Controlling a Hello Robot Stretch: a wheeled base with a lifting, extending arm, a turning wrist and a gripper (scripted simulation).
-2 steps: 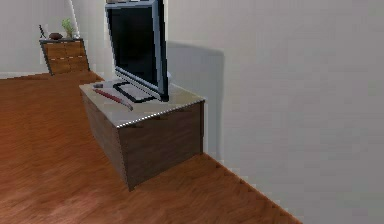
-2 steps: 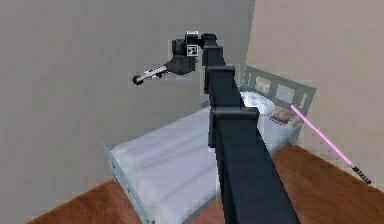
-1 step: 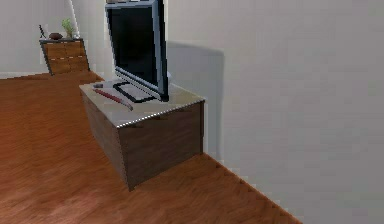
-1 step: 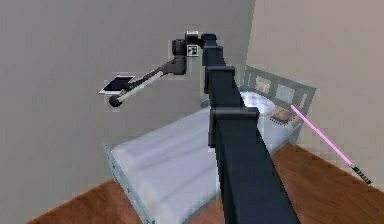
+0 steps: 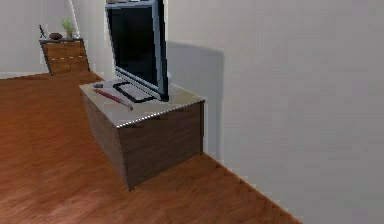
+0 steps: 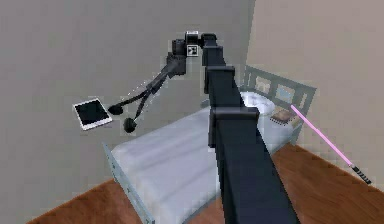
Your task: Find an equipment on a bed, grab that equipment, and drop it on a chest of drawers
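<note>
White tablet [image 6: 92,113] hung at the far end of your gripper [image 6: 121,115], clear of the bed [image 6: 165,152], so you were holding it; your arm [image 6: 240,140] hid the bed's middle and part of a pillow [image 6: 257,100].

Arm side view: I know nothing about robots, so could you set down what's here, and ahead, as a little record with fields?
arm: dark bar reaching out above the bed
gripper: holds a flat white tablet-like device, clear of the bed
bedding: pale cover, pillow near the headboard
pink stick: slanted, at this view's right
ahead: television on a wooden cabinet; chest of drawers far back
</note>
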